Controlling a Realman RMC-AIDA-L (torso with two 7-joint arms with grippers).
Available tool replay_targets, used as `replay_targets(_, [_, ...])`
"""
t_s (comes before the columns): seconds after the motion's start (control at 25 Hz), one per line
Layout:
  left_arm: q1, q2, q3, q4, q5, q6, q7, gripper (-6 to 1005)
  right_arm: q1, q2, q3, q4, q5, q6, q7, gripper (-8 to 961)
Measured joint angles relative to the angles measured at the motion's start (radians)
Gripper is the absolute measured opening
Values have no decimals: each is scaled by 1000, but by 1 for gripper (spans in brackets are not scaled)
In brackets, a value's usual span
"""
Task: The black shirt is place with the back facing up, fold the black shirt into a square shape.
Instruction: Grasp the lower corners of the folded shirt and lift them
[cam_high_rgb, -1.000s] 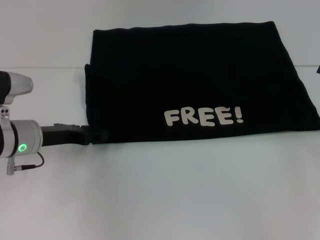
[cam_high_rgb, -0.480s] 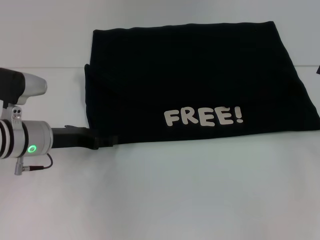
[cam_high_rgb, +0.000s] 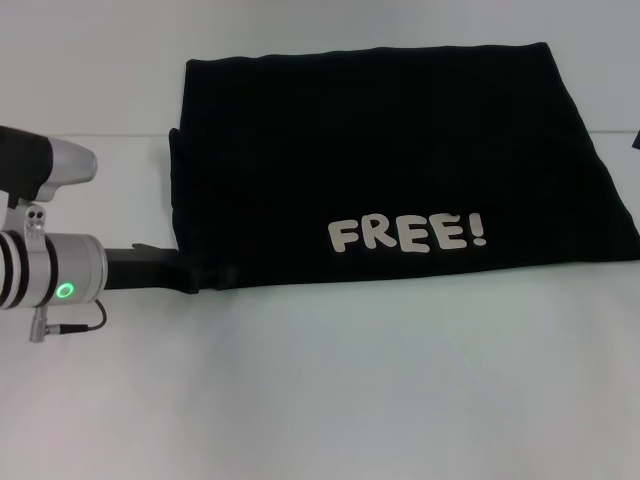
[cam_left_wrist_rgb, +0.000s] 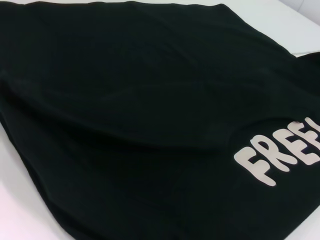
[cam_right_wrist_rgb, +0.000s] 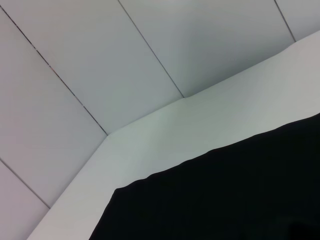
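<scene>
Since a second ago the left gripper (cam_high_rgb: 222, 278) has been pushed rightward to the near-left corner of the black shirt (cam_high_rgb: 400, 150), spread widthwise on the table (cam_high_rgb: 330, 390); jaw state cannot be told

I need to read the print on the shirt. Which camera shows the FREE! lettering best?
The head view: the whole FREE! lettering shows upright on the black shirt, near its front edge. The left wrist view catches only part of the lettering, cut off at the picture's edge. The right wrist view shows plain black fabric, no letters.
</scene>
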Motion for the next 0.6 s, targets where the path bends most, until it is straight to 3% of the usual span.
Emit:
replay_targets(0.16, [0,3,1,1,16,-7,-1,588,-1,-1,0,0,1,0,0,837])
replay_targets(0.6, [-11,5,4,-1,45,-30,-11,188,-12,-2,8,0,5,-8,0,836])
